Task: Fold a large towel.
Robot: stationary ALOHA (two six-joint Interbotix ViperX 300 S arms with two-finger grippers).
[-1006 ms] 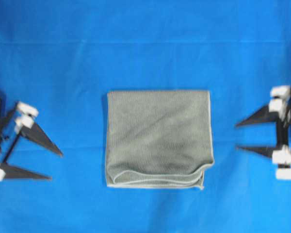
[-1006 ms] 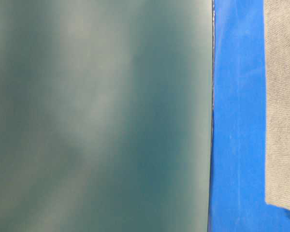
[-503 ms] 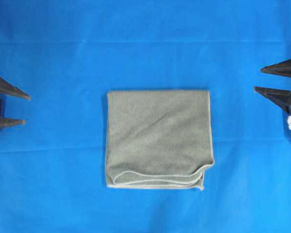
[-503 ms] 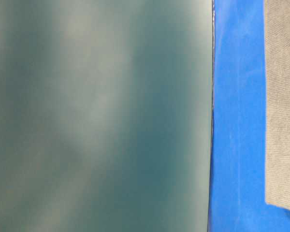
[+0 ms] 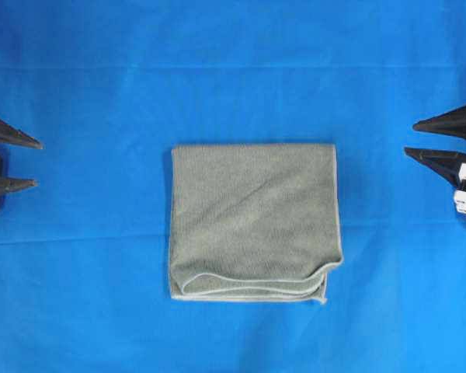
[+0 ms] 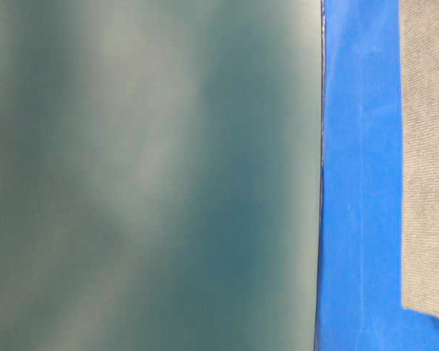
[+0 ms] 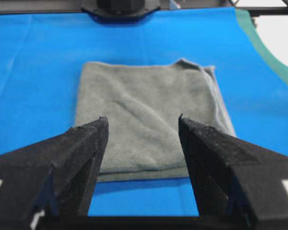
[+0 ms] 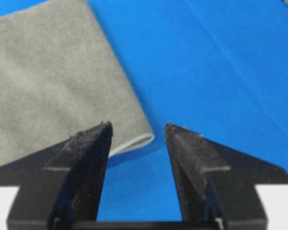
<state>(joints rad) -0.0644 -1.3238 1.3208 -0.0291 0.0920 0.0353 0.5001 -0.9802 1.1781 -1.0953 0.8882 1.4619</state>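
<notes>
**Q:** Towel (image 5: 252,221), grey-green microfibre with a thin pale stitched hem: where does it lie, and in what form?

**A:** Folded into a roughly square stack, it lies flat at the middle of the blue table covering (image 5: 233,70). In the overhead view the layered edges show along the near side, where the hem curves and one corner sticks out at the lower right. The table-level view shows only a strip of the cloth at its right margin, beside a blurred dark green surface (image 6: 154,175) that fills most of that view.

**Q:** How do the two grippers stand?

**A:** The left gripper (image 5: 36,164), black with pointed fingers, sits at the left edge of the overhead view, jaws spread apart, nothing between them. Its wrist view looks over the towel from one side. The right gripper (image 5: 410,138) sits at the right edge, jaws parted more narrowly, likewise holding nothing. Both are well apart from the towel.
</notes>
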